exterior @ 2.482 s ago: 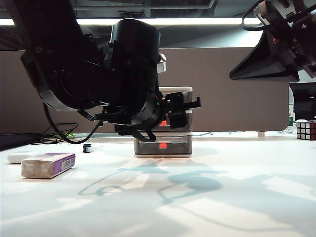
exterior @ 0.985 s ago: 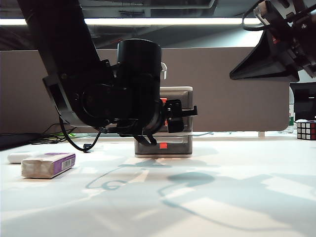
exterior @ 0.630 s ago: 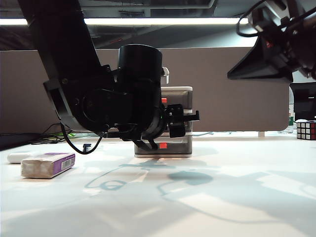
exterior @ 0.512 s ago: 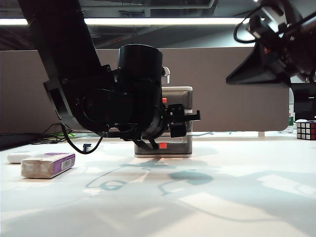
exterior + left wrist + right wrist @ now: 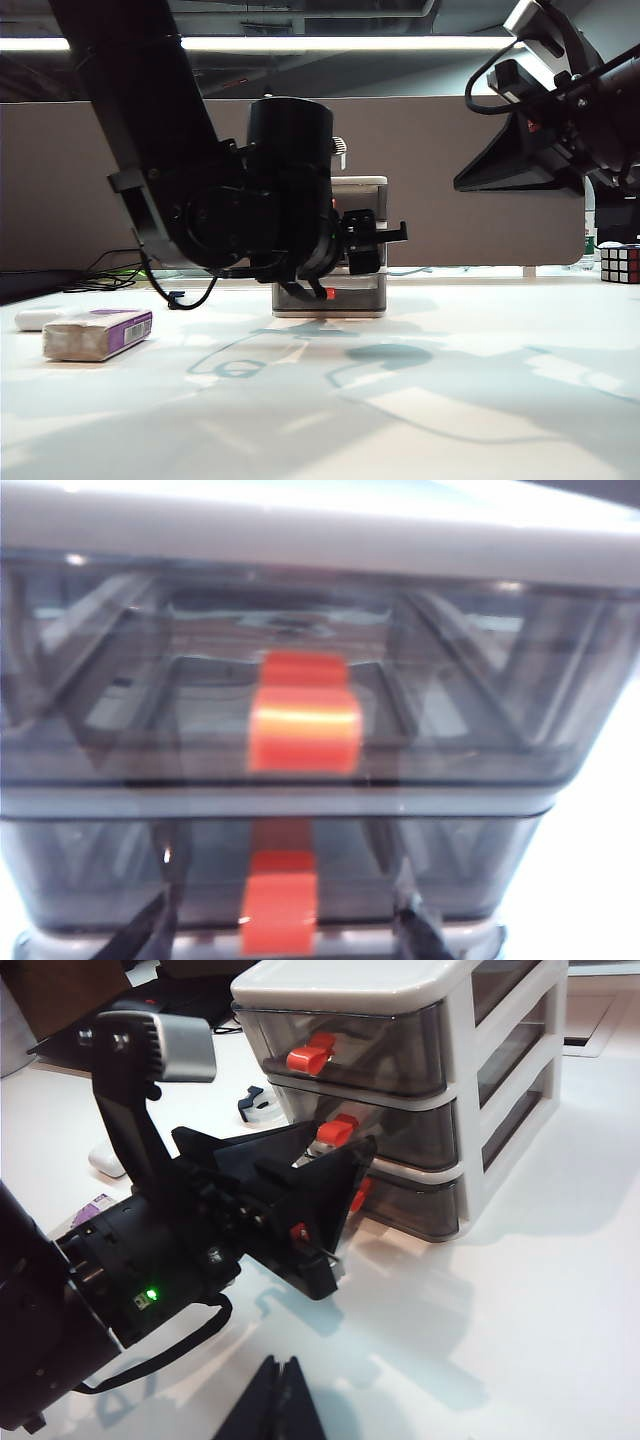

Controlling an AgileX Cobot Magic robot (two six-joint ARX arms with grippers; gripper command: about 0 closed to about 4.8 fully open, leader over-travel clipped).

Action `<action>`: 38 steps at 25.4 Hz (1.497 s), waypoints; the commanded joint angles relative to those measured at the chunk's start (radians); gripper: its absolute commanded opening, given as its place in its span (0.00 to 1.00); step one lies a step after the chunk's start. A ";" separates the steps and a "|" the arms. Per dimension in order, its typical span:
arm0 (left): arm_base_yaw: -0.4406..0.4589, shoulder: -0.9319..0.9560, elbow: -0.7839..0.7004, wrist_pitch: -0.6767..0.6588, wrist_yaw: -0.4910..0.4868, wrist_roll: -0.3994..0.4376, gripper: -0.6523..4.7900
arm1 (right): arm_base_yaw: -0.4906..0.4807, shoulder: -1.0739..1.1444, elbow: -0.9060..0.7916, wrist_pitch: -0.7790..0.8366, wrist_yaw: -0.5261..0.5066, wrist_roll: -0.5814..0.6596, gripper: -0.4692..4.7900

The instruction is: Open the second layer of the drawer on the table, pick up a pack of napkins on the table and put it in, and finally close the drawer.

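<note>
The drawer (image 5: 360, 183) stands near the middle of the exterior view, at the back of the white desk (image 5: 450, 400). The big black left arm hides most of it. The left claw (image 5: 283, 935) is right at its front. Its two fingers are spread apart, one on each side of the red-orange tab (image 5: 280, 895) on the second layer (image 5: 450, 870). They are not pinching the tab yet.

The right claw (image 5: 272, 1375) hangs high in the upper right of the exterior view, well away from everything. Its fingers look pressed together and hold nothing.

I think the second layer is thin, stiff, smooth plastic and very light. The tab is the only good place to take hold, and it is small and may be slippery. So the claw should close on its middle and pull straight out. The whole drawer looks light too, so it might slide on the desk if the pull is quick.

The pack of napkins (image 5: 97, 333) lies flat at the lower left of the exterior view, well apart from the drawer. It looks soft and light and will squash a bit. Holding it across its narrow middle seems best. Its purple side has a white barcode label, but the writing is too small to read. A small white case (image 5: 35, 318) lies just behind it. A puzzle cube (image 5: 620, 264) sits at the far right. I can read no brand anywhere.
</note>
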 commanded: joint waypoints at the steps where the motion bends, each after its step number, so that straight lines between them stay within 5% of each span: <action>1: -0.002 -0.005 0.014 -0.003 0.003 0.026 0.61 | 0.001 -0.003 0.006 0.018 -0.002 -0.002 0.08; 4: -0.002 -0.005 0.014 -0.005 -0.001 0.053 0.61 | 0.001 -0.003 0.006 0.018 -0.002 -0.002 0.08; 7: -0.002 -0.005 0.014 -0.006 -0.032 0.074 0.50 | 0.001 -0.003 0.006 0.018 -0.002 -0.002 0.08; 13: -0.001 -0.005 0.014 -0.006 -0.038 0.074 0.49 | 0.001 -0.003 0.006 0.017 -0.002 -0.002 0.08; 15: -0.001 -0.005 0.014 -0.006 -0.039 0.074 0.34 | 0.001 -0.003 0.006 0.017 -0.002 -0.002 0.08; 22: -0.001 -0.005 0.014 -0.007 -0.039 0.074 0.25 | 0.001 -0.003 0.006 0.017 -0.002 -0.002 0.08; 25: -0.001 -0.005 0.014 -0.012 -0.039 0.074 0.11 | 0.001 -0.003 0.006 0.017 -0.002 -0.002 0.08; 38: -0.002 -0.019 0.005 -0.069 -0.029 0.074 0.11 | 0.000 0.137 0.143 0.066 -0.021 -0.032 0.08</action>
